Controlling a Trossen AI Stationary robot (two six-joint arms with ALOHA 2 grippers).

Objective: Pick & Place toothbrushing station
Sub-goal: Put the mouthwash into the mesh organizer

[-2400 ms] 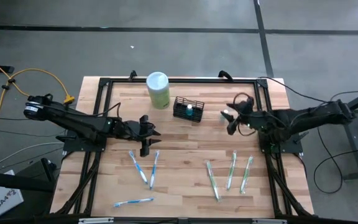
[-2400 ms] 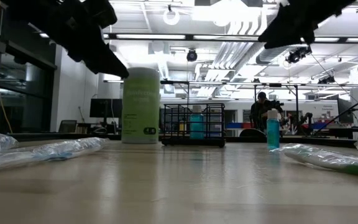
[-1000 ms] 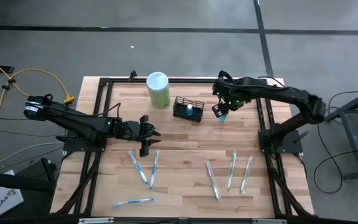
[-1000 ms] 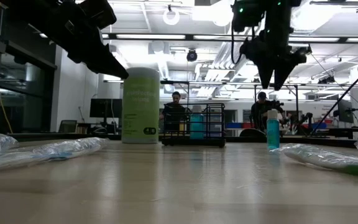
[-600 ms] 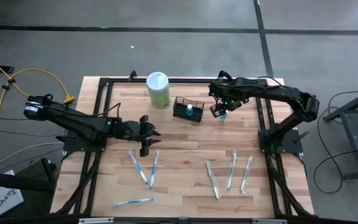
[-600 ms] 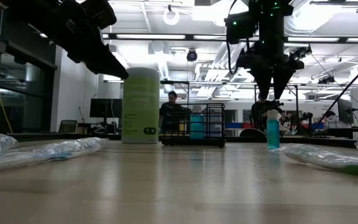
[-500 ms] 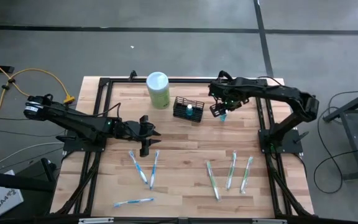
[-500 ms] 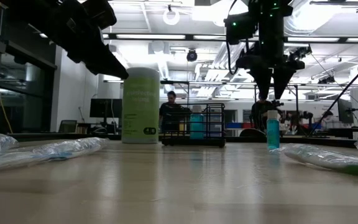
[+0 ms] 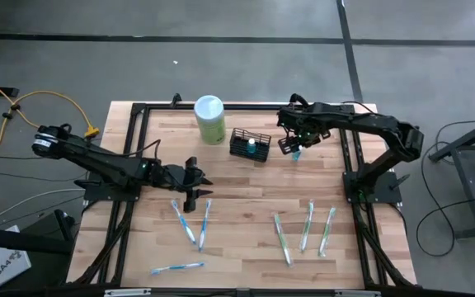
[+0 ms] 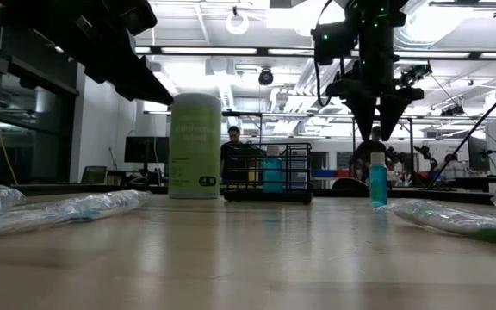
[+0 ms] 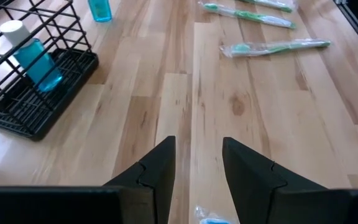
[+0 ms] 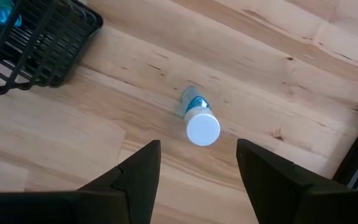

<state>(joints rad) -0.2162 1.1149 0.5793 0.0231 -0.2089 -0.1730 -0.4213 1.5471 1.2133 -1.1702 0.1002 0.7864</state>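
Black wire-mesh toothbrushing station (image 9: 250,145) near the table's (image 9: 246,247) far edge, just right of a pale green canister (image 9: 209,119), one blue bottle (image 11: 36,57) upright inside. Right gripper (image 12: 194,163) poised directly above a second small blue bottle (image 12: 199,122) standing just beside the station, fingers spread, grasping nothing. Left gripper (image 11: 196,163) over bare wood toward the left edge, fingers apart and empty. Wrapped toothbrushes (image 9: 304,225) along the near edge.

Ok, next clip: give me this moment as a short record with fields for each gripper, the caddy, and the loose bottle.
right gripper: open, above the loose blue bottle, not touching it
left gripper: open, empty, over bare wood near the blue toothbrushes
caddy: black wire, upright, one blue bottle inside
loose blue bottle: standing on the table beside the caddy, white cap up
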